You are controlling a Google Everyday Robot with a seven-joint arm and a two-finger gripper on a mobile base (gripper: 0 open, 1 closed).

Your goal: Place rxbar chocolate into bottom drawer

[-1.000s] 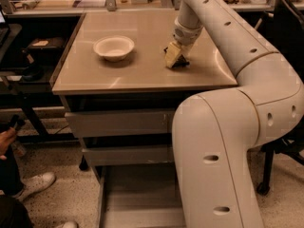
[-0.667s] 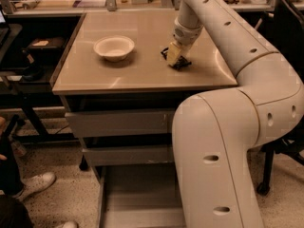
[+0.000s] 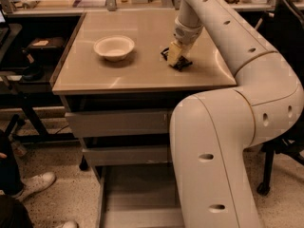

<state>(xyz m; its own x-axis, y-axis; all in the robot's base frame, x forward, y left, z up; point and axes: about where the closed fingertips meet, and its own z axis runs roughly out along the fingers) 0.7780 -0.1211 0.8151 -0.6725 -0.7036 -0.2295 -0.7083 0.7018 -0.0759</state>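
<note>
Snack bar (image 3: 184,64) lies toward the surface's (image 3: 142,75) right edge, the tool (image 3: 174,60) down on it. Whether it grips, I cannot tell.

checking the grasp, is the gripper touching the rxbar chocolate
Touching: the camera view shows the gripper down on the rxbar chocolate, with dark wrapper showing on both sides of it.

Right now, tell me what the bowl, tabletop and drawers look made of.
Bowl: white, matte, probably paper or foam. Tabletop: smooth beige, likely laminate, faint sheen. Drawers: grey painted metal, judging by flat thin fronts. The gripper sits on the dark snack bar on the tabletop.
</note>
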